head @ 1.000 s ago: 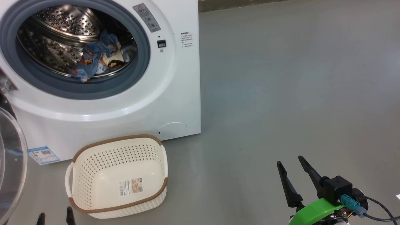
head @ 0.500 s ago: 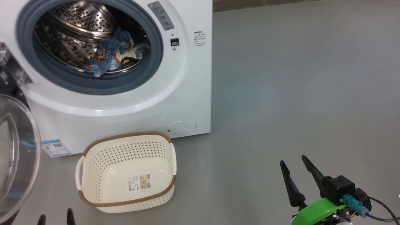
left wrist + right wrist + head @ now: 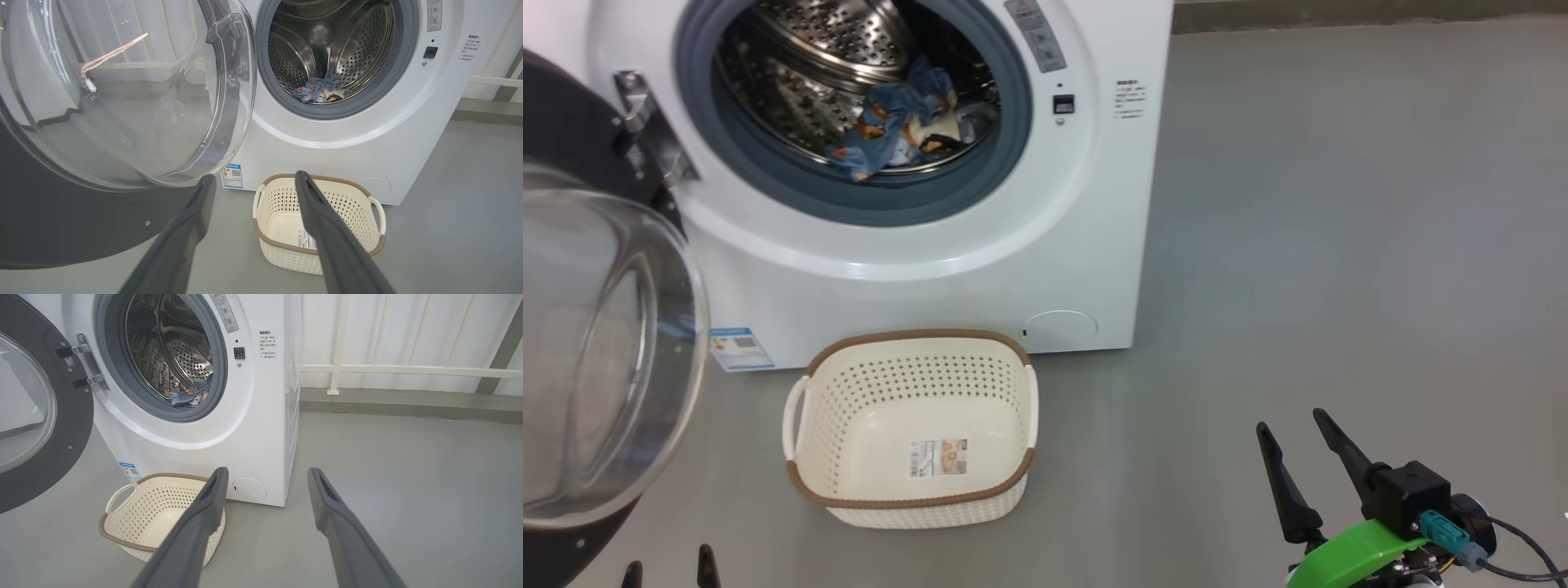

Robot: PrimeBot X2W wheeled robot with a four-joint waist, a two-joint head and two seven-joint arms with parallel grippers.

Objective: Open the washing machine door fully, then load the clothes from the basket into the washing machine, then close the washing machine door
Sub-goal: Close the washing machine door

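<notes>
My view has turned toward the washing machine door [image 3: 564,106], wide open left of the washing machine [image 3: 947,269]; clothes [image 3: 898,122] inside, basket [image 3: 915,336] empty in front; left hand [image 3: 251,181] and right hand [image 3: 1290,419] released. Closing remains.

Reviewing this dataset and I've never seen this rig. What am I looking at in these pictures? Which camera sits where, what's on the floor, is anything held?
It is a wheeled two-armed robot doing laundry. One picture comes from its head camera, looking down. It shows the washing machine with its door swung open to the left, the clothes lying in the drum, and the basket standing empty on the grey floor in front. The dark prongs at lower right are the right end effector, two long fingers spread apart.

The other two pictures come from a camera on each wrist, looking along that arm's own fingers, which are the grey bars rising from the bottom edge. The left end effector faces the door and basket. The right one faces the machine's front and the basket. Both are open and hold nothing.
</notes>
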